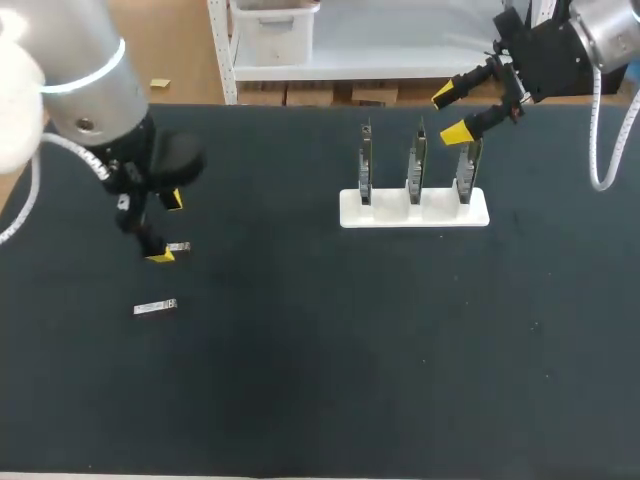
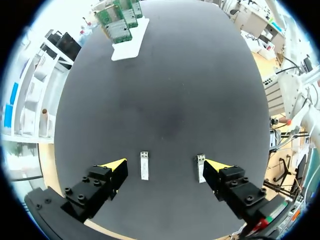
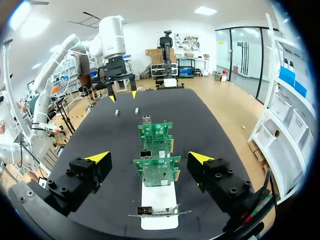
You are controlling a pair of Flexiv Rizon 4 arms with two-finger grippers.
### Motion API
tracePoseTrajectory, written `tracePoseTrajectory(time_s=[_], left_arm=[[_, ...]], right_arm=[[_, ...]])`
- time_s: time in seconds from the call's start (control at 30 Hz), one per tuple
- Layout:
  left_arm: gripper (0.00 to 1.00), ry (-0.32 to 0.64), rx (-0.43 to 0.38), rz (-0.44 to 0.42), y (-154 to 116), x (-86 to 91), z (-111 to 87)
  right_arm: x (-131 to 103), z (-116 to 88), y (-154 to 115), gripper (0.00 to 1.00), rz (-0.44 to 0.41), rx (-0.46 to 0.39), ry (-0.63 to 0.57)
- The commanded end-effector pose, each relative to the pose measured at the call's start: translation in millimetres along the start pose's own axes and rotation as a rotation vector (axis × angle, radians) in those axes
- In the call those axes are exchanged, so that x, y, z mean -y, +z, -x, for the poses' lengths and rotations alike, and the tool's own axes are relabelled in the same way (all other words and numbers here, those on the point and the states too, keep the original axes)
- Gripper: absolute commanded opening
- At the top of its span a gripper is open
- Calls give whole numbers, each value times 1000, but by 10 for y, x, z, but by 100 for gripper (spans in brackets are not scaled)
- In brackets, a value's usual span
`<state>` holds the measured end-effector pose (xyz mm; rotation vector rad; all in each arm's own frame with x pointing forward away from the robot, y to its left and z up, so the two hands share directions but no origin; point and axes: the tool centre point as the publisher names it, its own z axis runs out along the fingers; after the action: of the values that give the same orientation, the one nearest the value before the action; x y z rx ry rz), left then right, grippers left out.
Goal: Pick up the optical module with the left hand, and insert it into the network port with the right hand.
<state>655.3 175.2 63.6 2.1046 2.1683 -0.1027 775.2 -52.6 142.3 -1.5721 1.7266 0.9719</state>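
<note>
Two small silver optical modules lie on the black table, one [image 1: 178, 246] close by the lower yellow tip of my left gripper [image 1: 168, 228], the other [image 1: 155, 307] a little nearer the front. In the left wrist view the gripper [image 2: 165, 167] hangs open above them: one module [image 2: 144, 165] lies under the gap, the other [image 2: 200, 167] right beside one fingertip. Neither is held. Three upright network cards stand in a white stand [image 1: 413, 207]. My right gripper [image 1: 451, 113] is open and empty, above and behind the rightmost card; the cards [image 3: 156, 170] lie ahead of it [image 3: 149, 157].
The black mat [image 1: 320, 380] covers the whole table. The white stand [image 3: 159, 202] sits at the back right. Between the modules and the stand lies bare mat. My left arm [image 3: 112, 45] shows across the table in the right wrist view.
</note>
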Motion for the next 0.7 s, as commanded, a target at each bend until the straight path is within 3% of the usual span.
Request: tracePoseTrajectory(time_s=[0.03,0.37,0.7], left_arm=[[100,-11,12,8,39,14,-105],[100,-45,-38,-30,217,14,-245],[100,-67,-77,-27,334,-43,-240]], right_arm=[[-10,1,1,100,-3,0,0],[-10,1,1,100,-3,0,0],[-10,1,1,100,-3,0,0]])
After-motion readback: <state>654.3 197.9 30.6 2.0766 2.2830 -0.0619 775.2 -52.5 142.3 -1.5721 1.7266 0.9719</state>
